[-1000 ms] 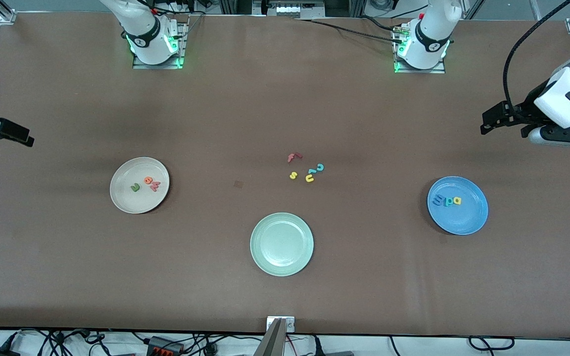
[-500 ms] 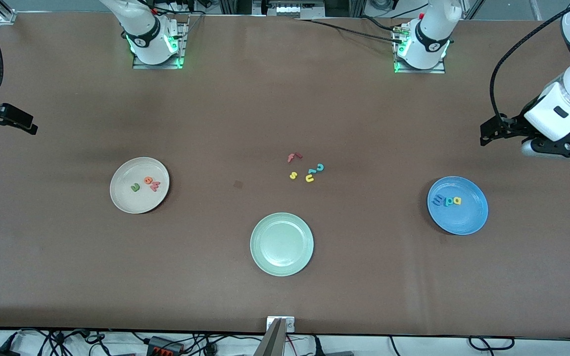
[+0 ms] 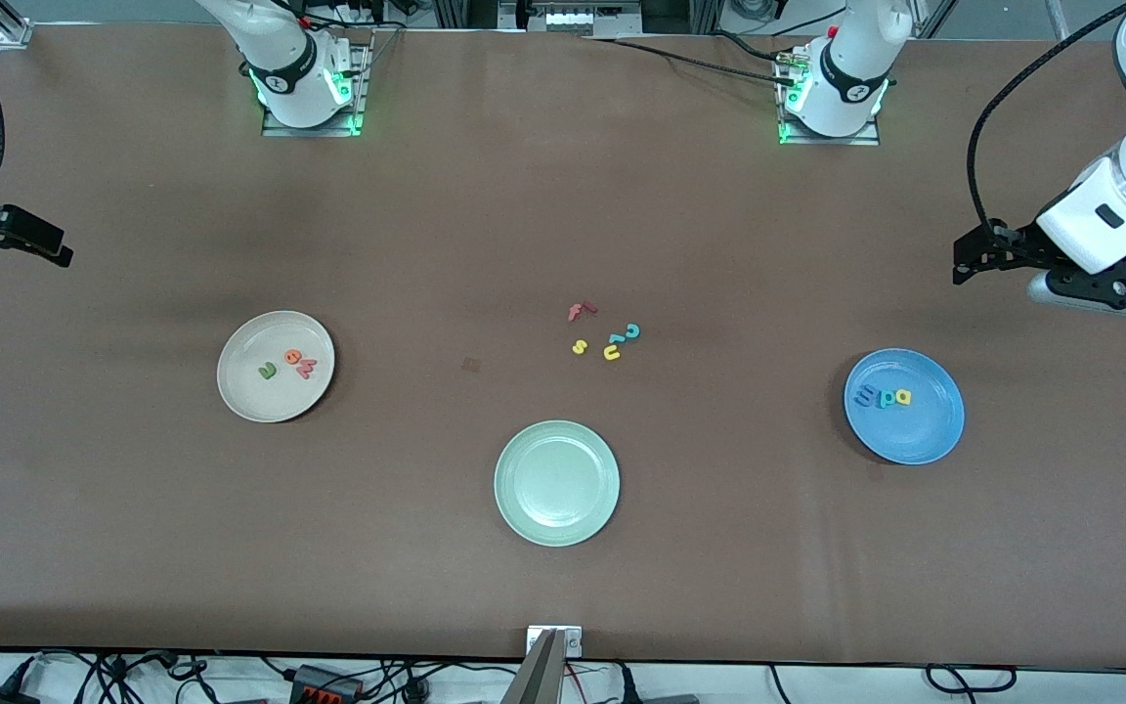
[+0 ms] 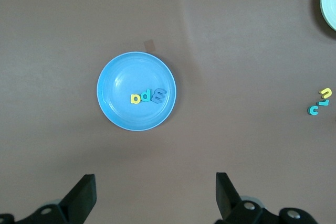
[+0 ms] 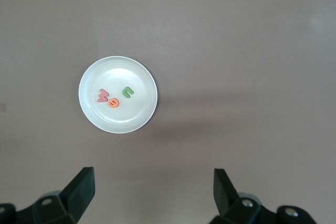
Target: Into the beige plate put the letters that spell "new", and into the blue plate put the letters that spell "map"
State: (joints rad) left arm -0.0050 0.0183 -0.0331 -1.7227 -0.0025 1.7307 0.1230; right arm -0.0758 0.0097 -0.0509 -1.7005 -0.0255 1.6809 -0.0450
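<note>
The beige plate (image 3: 250, 393) lies toward the right arm's end of the table, with the green n (image 3: 268, 371), orange e (image 3: 293, 357) and salmon w (image 3: 306, 368) in it. The blue plate (image 3: 915, 442) lies toward the left arm's end and holds the blue m (image 3: 863, 396), teal p (image 3: 886, 398) and yellow a (image 3: 903, 397). My left gripper (image 3: 962, 260) hangs open and empty over bare table beside the blue plate (image 4: 131, 66). My right gripper (image 3: 60, 252) hangs open and empty over bare table beside the beige plate (image 5: 118, 123).
A pale green plate (image 3: 556, 528) lies nearest the front camera, mid-table. Loose letters sit in the middle: a red f (image 3: 580, 311), a yellow s (image 3: 580, 346), a teal c (image 3: 631, 331) and a yellow u (image 3: 612, 352). A small square mark (image 3: 470, 365) is on the tabletop.
The right arm has drawn back a little from the beige plate, the left has moved a little toward the blue plate, and both have almost stopped. Both grippers stay open; plates and letters have not moved.
</note>
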